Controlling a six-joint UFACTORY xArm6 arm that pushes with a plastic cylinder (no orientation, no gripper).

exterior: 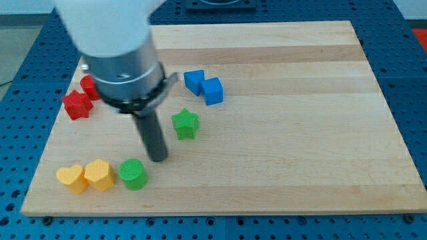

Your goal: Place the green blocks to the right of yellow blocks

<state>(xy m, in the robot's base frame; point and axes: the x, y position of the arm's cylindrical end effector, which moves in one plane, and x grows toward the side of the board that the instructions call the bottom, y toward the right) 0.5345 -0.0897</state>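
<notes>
Green round block (133,174) sits just right of the two yellow blocks (86,177); green star (185,124) lies apart, above. My tip (158,159) rests between them. My stick shows. Red blocks (81,97) and blue blocks (204,86) sit higher on the surface (300,120).

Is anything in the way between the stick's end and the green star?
No. My tip sits below and to the view's left of the green star block, with only bare wood between them.
</notes>
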